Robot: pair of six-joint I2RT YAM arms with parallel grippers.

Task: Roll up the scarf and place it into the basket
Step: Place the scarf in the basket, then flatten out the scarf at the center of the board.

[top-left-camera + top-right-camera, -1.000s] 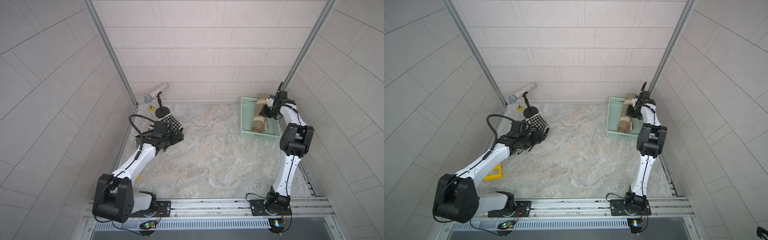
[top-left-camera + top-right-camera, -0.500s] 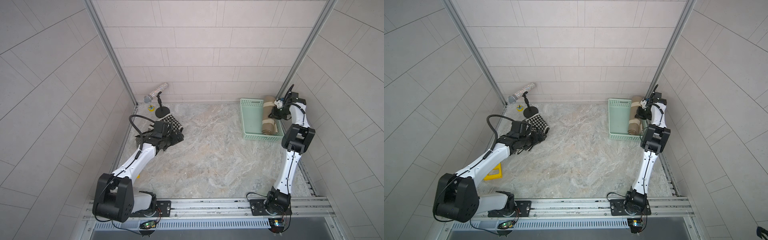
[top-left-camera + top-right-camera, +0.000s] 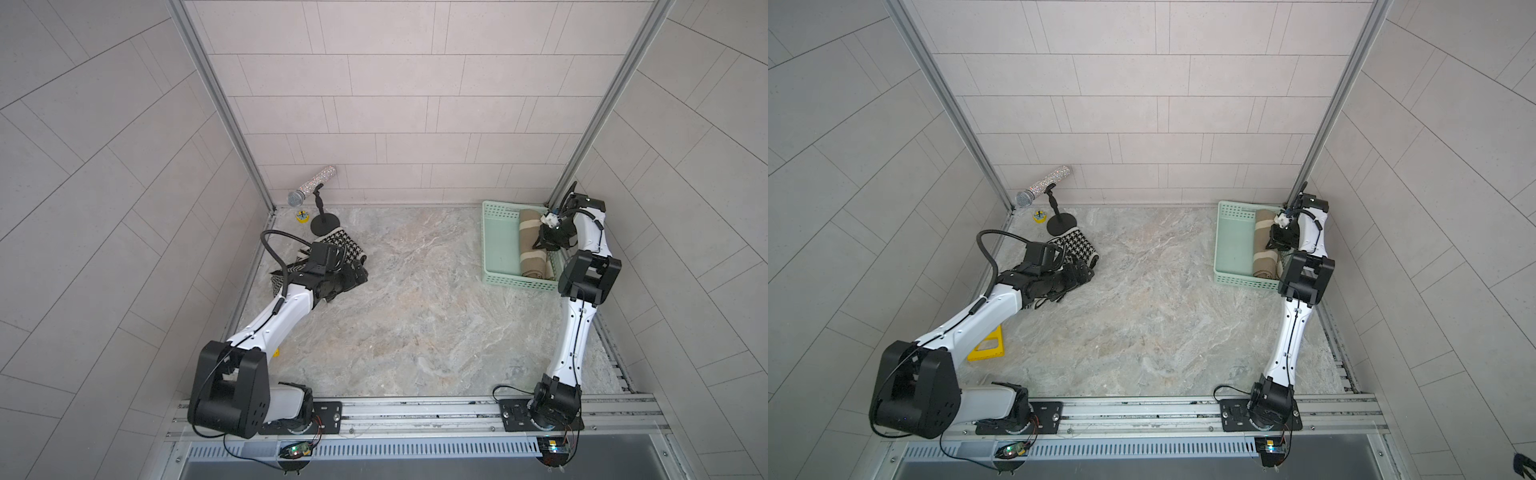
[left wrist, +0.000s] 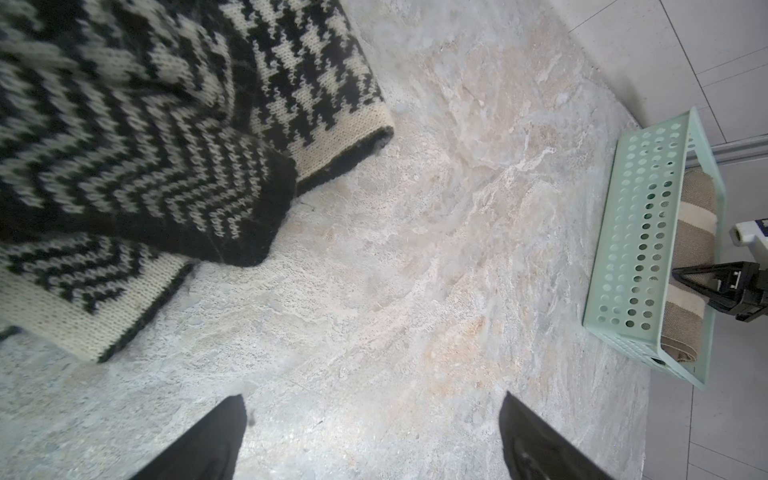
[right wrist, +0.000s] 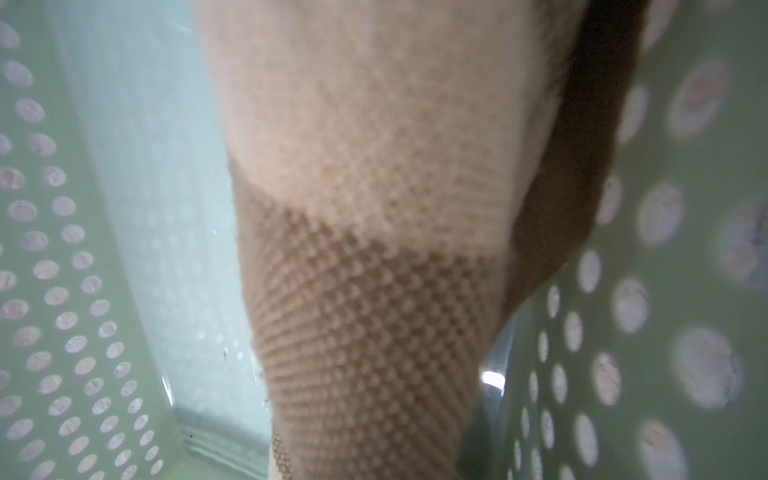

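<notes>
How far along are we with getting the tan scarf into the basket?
Done: the tan scarf is rolled and lies inside the basket. In hand: the right gripper sits at the roll; whether it has let go is unclear. Remaining: release and pull clear. The left gripper is open and empty beside the black-and-white scarf.
</notes>
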